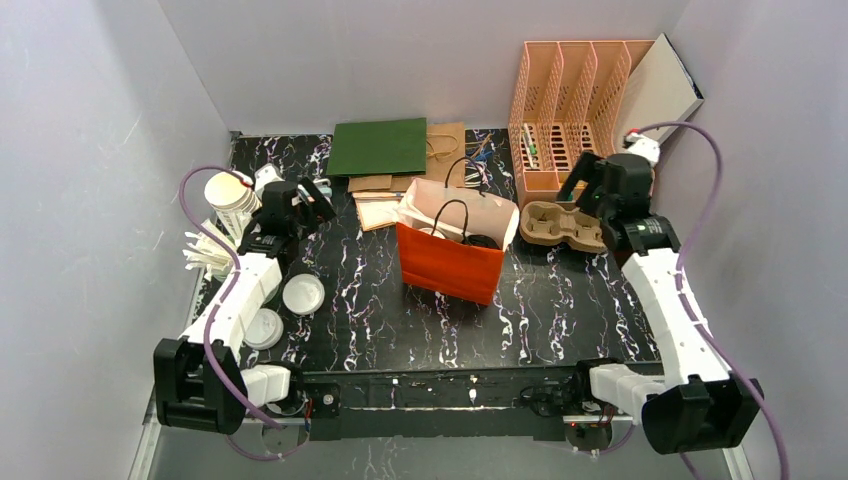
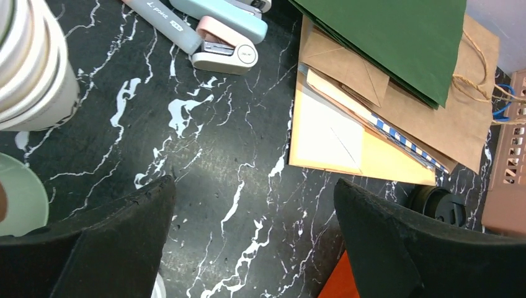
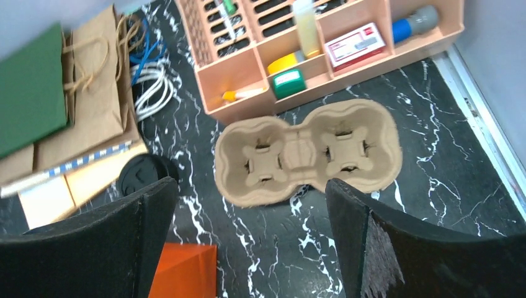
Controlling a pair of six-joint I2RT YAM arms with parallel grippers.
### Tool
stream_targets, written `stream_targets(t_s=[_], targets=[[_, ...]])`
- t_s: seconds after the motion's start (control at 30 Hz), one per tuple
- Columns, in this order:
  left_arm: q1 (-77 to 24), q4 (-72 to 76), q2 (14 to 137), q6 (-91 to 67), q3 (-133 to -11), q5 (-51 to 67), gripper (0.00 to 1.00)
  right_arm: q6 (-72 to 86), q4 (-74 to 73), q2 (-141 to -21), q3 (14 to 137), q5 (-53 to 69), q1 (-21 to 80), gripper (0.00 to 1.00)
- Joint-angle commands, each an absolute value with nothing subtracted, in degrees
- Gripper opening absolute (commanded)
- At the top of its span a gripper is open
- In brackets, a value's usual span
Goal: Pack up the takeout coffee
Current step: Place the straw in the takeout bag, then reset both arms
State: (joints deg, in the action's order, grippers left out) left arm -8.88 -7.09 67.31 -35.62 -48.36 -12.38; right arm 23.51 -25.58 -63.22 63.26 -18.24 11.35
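Left end effector (image 2: 254, 186) and right end effector (image 3: 249, 183), both gaping, empty.
Cup carrier (image 3: 307, 152) just ahead of the right; takeout coffee (image 3: 146, 175) standing between them, behind orange bag (image 1: 450, 262), beside paper bags (image 2: 397, 81).

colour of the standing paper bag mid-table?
The bag is orange-red outside, pale inside, with black handles; it shows best in the top external view.

Bare tabletop (image 1: 570, 310) right of orange bag (image 1: 450, 268); cup carrier (image 1: 558, 226) behind
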Motion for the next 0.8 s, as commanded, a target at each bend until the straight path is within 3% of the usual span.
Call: stream_targets(t_s=[0.0, 0.13, 0.4, 0.77], targets=[[-8.2, -2.2, 68.3, -34.3, -48.3, -13.5, 0.98, 29.7, -19.4, -63.0, 60.6, -8.3, 3.9, 0.98], [-8.0, 2.4, 69.4, -28.1, -46.3, -16.0, 0.98, 30.4, -12.4, -65.4, 54.8, -4.8, 1.8, 0.98], [-8.2, 25.0, 68.9, -23.4, -33.3, -13.9, 0.98, 9.6, 18.6, -56.2, 33.8, -3.5, 1.8, 0.98], [-10.6, 46.5, 77.9, -10.0, -23.9, -24.0, 0.98, 5.2, 38.1, -68.1, 22.4, -9.2, 1.8, 0.97]])
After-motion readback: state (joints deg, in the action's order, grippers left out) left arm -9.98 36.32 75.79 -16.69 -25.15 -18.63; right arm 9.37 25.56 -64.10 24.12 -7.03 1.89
